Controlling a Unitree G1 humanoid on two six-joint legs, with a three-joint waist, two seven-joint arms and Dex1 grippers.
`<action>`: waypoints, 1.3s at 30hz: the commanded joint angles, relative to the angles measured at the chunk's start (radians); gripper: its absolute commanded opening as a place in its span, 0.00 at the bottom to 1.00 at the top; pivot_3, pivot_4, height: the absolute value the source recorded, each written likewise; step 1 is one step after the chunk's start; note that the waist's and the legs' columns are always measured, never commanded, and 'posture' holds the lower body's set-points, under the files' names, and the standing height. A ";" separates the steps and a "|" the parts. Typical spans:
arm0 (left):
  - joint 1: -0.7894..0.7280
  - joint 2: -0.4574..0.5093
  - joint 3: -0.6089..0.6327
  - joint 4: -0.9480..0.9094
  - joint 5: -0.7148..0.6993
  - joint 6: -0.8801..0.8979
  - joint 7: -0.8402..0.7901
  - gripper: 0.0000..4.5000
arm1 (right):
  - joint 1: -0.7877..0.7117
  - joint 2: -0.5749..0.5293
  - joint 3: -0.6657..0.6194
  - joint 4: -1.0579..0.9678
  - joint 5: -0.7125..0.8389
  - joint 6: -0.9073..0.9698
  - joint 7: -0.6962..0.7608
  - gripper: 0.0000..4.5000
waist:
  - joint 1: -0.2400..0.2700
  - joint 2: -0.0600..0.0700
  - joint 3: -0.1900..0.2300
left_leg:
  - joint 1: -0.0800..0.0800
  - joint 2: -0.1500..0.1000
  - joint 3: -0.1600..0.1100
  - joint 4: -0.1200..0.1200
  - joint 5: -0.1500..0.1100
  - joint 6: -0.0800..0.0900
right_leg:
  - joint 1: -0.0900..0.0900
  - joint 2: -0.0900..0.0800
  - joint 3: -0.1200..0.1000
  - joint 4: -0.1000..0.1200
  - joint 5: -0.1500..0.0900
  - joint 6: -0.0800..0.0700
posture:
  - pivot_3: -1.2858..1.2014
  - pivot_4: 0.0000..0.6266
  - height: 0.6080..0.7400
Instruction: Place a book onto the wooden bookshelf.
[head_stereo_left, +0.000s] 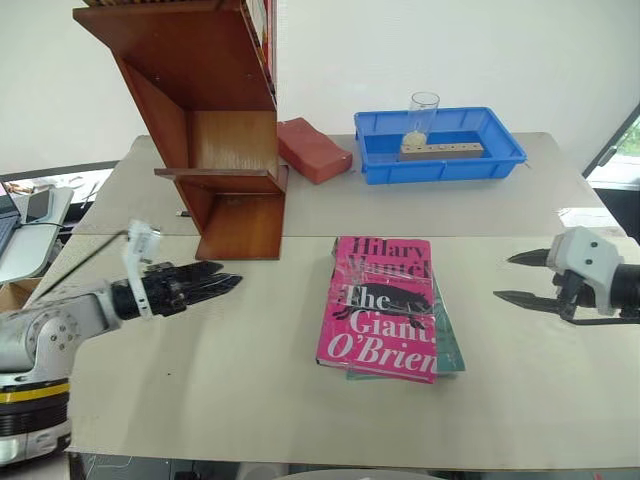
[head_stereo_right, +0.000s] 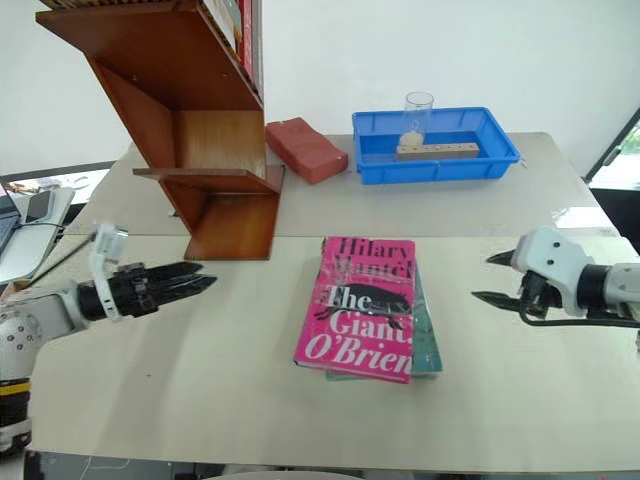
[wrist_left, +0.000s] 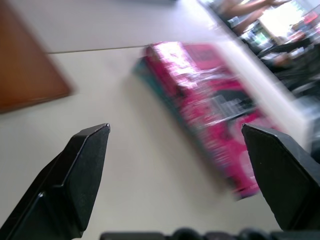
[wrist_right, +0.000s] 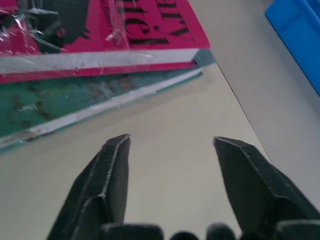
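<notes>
Pink book (head_stereo_left: 385, 305) lies lengthwise away from the robot, between both empty, open tools; right tool (head_stereo_left: 520, 277) sits nearer than left tool (head_stereo_left: 218, 282).

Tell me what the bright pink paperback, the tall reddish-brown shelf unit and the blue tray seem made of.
Bright pink paperback: paper, in glossy plastic wrap, judging by crinkled glare.
Tall reddish-brown shelf unit: polished wood, with visible grain and sheen.
Blue tray: probably moulded plastic, uniform colour, smooth rim.

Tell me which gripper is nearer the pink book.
Right. The right gripper hovers open just off the pink book's right edge, fingers aimed at it. The left gripper is open too, but farther off on the book's other side, near the wooden bookshelf.
</notes>
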 joint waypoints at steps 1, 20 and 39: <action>-0.047 -0.105 -0.025 0.043 -0.085 0.176 0.124 1.00 | -0.009 0.027 0.032 -0.043 -0.020 0.004 -0.041 0.35 | 0.000 0.000 0.000 | 0.001 0.000 0.000 0.000 0.000 0.000 | 0.003 0.000 0.000 0.000 0.000 0.000 | 0.52 0.24 0.31; -0.120 -0.497 -0.139 0.335 0.034 0.150 0.313 1.00 | -0.152 0.234 0.310 -0.002 -0.204 -0.064 -0.152 0.01 | 0.004 -0.001 0.000 | 0.004 -0.002 -0.003 0.001 0.000 -0.001 | 0.013 0.000 0.000 -0.003 0.002 -0.003 | 0.52 0.24 0.31; -0.069 -0.422 0.008 -0.018 -0.137 0.144 0.332 0.14 | -0.109 0.211 0.197 -0.144 -0.106 0.060 -0.116 0.00 | 0.002 -0.002 0.001 | 0.002 -0.003 -0.004 0.001 0.001 -0.001 | 0.011 0.000 -0.001 -0.004 0.002 -0.002 | 0.52 0.24 0.31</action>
